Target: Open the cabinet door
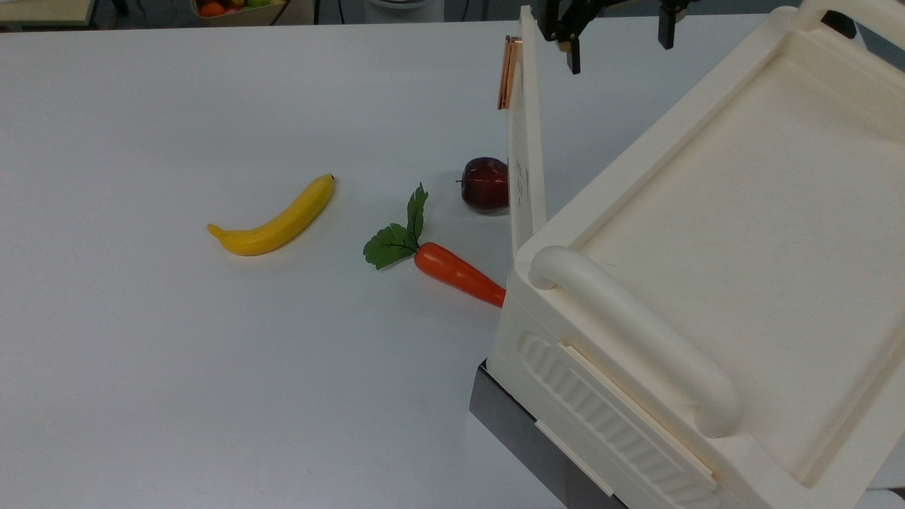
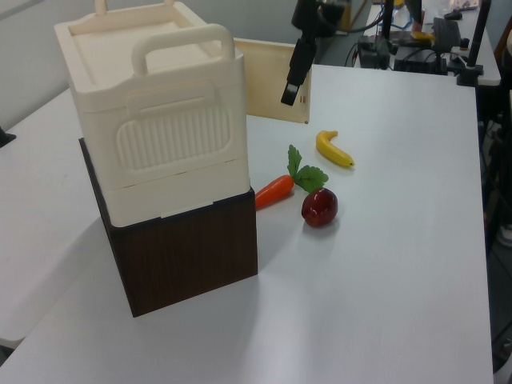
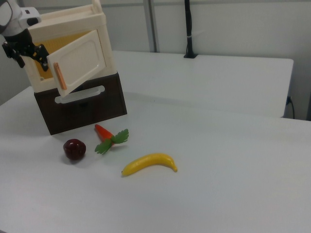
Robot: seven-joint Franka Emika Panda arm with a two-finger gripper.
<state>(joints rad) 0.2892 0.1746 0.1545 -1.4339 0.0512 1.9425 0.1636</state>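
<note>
Near the counter's far edge in the top view, the claw (image 1: pixel 615 39) hangs with its fingers spread apart, gripping nothing, just behind the free end of the cabinet door (image 1: pixel 524 152). The door stands well ajar from the cabinet (image 1: pixel 714 233). A careless push could jolt the cabinet off its dark base (image 2: pixel 188 252).

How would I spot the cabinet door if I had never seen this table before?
Find the big cream cabinet sitting on a dark brown base. The cabinet door is the flat cream panel swung out from its front. Unlike the ribbed side panel and rounded bar handle, it carries a copper-coloured strip along its free edge.
</note>
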